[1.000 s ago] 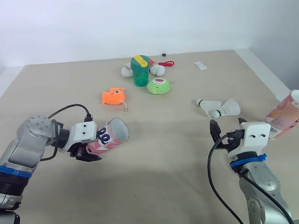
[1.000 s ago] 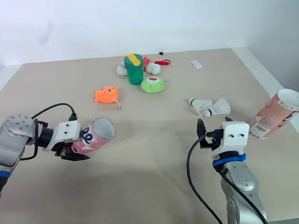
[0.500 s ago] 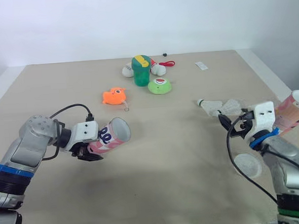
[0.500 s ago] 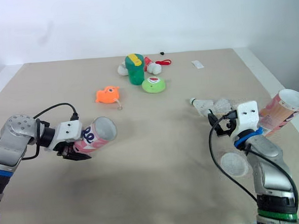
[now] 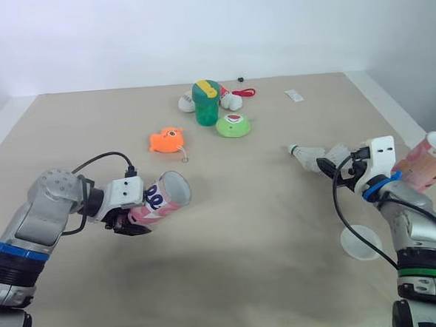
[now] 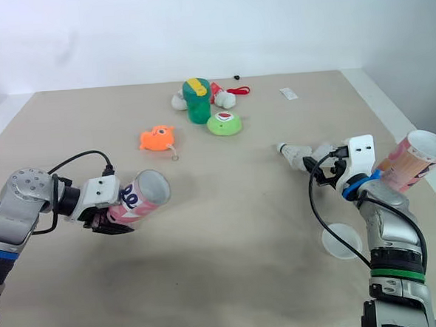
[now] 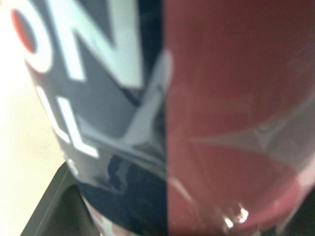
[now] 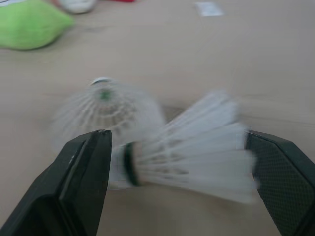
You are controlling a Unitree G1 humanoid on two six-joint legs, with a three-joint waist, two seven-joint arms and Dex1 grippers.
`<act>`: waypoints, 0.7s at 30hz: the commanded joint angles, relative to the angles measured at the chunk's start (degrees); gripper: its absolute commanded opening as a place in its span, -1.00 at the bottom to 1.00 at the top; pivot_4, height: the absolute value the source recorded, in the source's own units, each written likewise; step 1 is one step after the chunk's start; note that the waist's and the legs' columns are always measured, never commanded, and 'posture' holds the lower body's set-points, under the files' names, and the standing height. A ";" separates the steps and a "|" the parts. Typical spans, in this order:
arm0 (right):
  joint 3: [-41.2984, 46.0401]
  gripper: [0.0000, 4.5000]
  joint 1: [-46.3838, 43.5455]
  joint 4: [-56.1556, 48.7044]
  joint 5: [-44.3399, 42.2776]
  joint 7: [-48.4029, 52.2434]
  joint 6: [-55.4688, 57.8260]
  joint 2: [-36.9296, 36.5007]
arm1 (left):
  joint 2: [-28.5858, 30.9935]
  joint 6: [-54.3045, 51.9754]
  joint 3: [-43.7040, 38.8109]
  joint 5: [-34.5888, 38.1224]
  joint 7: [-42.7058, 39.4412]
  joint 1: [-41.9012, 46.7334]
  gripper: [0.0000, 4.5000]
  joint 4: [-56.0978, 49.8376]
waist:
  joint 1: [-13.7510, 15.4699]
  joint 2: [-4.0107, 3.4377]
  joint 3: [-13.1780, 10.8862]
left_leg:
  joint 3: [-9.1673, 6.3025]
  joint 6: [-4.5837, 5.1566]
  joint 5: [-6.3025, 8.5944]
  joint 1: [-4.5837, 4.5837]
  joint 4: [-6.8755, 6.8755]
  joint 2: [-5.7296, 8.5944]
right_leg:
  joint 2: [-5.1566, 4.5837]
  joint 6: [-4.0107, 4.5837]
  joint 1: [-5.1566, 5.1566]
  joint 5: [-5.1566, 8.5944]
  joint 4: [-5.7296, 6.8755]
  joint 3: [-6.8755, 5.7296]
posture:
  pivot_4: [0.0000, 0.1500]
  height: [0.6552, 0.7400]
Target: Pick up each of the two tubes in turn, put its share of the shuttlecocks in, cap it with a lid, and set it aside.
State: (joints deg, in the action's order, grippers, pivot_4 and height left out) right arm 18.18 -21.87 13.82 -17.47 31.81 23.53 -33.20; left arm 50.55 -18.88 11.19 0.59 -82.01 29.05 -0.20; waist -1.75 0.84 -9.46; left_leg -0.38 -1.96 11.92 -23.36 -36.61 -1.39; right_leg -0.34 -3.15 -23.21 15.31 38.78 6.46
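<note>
Two tubes, neither capped: the left pincer [image 5: 125, 221] is clamped round one pink tube [image 5: 161, 200], held off the bench [image 5: 247, 280] with its mouth tilted up; the other tube [image 5: 425, 162] stands at the bench's right edge. The right pincer [image 5: 335, 164] stands wide open astride one shuttlecock [image 8: 197, 152], a second shuttlecock [image 8: 106, 110] just beside it. A clear lid [image 5: 360, 242] lies near. Filling, I'd say, is only starting.
</note>
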 commanded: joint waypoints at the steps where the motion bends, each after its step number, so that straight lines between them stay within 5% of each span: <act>1: 1.03 0.98 1.26 -5.28 -1.69 0.56 1.40 -1.37 | -0.77 -0.30 1.83 1.00 0.12 -1.32 0.44 -0.63 | 0.01 0.00 0.00 | 0.00 0.00 0.00 0.00 0.00 0.00 | -0.01 -0.01 0.00 0.00 0.00 0.00 | 1.00 1.00; 5: 1.84 0.65 2.92 -8.49 -2.46 -0.38 3.30 -1.08 | -1.03 -0.48 1.93 1.06 0.45 -1.48 0.44 -0.80 | 0.01 -0.01 0.00 | 0.01 0.01 -0.01 0.01 -0.02 0.01 | -0.01 -0.02 0.00 -0.03 0.00 0.01 | 1.00 1.00; 13: 2.42 -0.94 6.77 -14.26 -4.57 -1.53 7.34 -0.77 | -1.55 -0.24 2.18 0.88 0.55 -0.93 0.44 -0.20 | 0.11 -0.01 0.00 | 0.01 0.01 -0.01 0.00 -0.01 0.01 | -0.01 -0.03 0.00 -0.02 -0.01 0.01 | 1.00 1.00; 21: 4.11 -0.98 10.77 -19.77 -8.60 -1.45 10.46 -0.02 | -1.68 -0.56 2.26 1.00 0.61 -1.33 0.44 -0.52 | 0.24 -0.01 0.00 | 0.01 0.02 -0.01 0.00 -0.02 0.01 | -0.03 -0.04 0.01 -0.03 -0.03 0.01 | 1.00 1.00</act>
State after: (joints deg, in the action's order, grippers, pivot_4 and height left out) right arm 20.68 -11.08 -2.52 -24.06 29.83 33.85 -33.18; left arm 50.16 -19.11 11.07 0.59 -81.41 28.76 -0.50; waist -1.52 0.83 -9.46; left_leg -0.38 -1.95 11.92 -23.36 -36.63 -1.38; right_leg -0.36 -3.19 -23.20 15.29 38.74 6.46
